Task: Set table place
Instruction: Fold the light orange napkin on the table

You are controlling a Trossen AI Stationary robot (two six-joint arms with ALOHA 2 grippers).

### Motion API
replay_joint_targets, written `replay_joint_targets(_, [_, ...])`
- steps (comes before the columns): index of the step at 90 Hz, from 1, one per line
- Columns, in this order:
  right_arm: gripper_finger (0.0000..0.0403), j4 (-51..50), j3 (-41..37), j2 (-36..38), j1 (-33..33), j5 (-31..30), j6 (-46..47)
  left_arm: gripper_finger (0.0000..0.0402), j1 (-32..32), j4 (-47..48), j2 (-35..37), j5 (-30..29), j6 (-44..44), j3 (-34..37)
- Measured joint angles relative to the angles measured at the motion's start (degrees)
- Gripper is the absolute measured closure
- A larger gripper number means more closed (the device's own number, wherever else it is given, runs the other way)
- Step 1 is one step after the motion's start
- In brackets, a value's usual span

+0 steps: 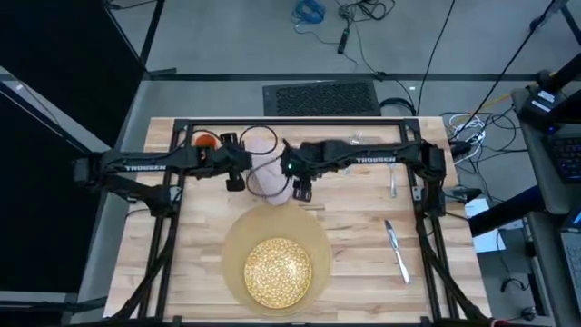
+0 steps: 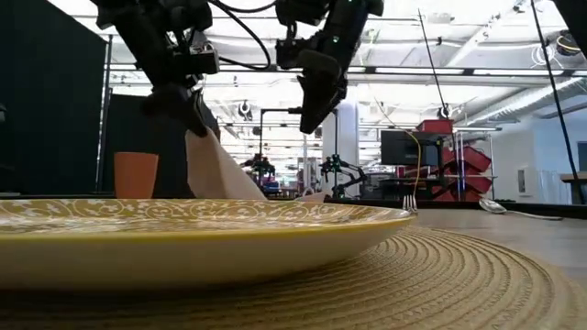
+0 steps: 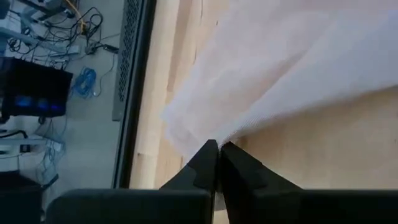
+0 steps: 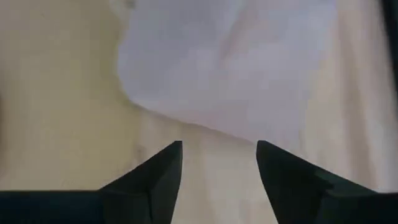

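The pinkish-grey napkin (image 1: pixel 270 180) lies behind the round tan mat (image 1: pixel 234 238), which carries the gold-speckled plate (image 1: pixel 278 271). My left gripper (image 1: pixel 235 182) is shut on the napkin's left end and holds it up, so the cloth (image 2: pixel 220 174) slopes down like a tent to the table. Just right of the napkin my right gripper (image 1: pixel 302 193) hangs open above it (image 4: pixel 230 68), touching nothing. The orange cup (image 1: pixel 205 141) stands at the far left. My left gripper pinches an end of the napkin (image 3: pixel 208 138) between its two fingertips; whether one layer or several, I cannot tell. The fingers slant down at it from the table's left. That end is lifted, and the cloth runs down from it to its lower part (image 2: pixel 252 191), which rests on the table.
A knife (image 1: pixel 398 252) lies on the table to the right of the mat. A fork (image 1: pixel 393 184) lies farther back on the right. Black frame rails (image 1: pixel 290 122) run along the table's far edge and down both sides.
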State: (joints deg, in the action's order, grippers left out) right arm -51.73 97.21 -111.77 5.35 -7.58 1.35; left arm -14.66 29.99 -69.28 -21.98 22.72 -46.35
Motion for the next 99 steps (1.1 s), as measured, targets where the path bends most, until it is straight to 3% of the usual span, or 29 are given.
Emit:
replay_joint_targets(14, [0.0221,7.55,0.00,-1.58,-4.54,-5.07,1.00,0.0401,-0.62,-0.11,-0.02,-2.29,-3.80,0.02])
replay_joint_targets(32, [0.0233,15.97,-1.81,-3.50,-10.29,-22.99,3.58,0.0401,-1.11,-2.70,0.00,-2.35,-7.14,0.04])
replay_joint_targets(39, [0.0237,16.41,-3.32,-3.51,-12.06,-28.02,5.26,0.0401,-0.73,-5.47,0.64,0.82,-5.43,0.04])
replay_joint_targets(54, [0.0243,15.18,-4.31,-3.54,-15.72,-29.95,11.18,0.0401,-0.55,-8.64,1.16,8.66,-5.91,-1.18])
replay_joint_targets(77, [0.0243,13.14,-4.28,-3.78,-23.28,-33.60,20.41,0.0401,0.67,-11.62,1.16,11.49,-11.79,-3.52])
replay_joint_targets(99, [0.0243,13.60,-4.26,-4.89,-28.99,-42.00,28.07,0.0401,2.82,-11.61,1.16,11.63,-13.99,-6.62])
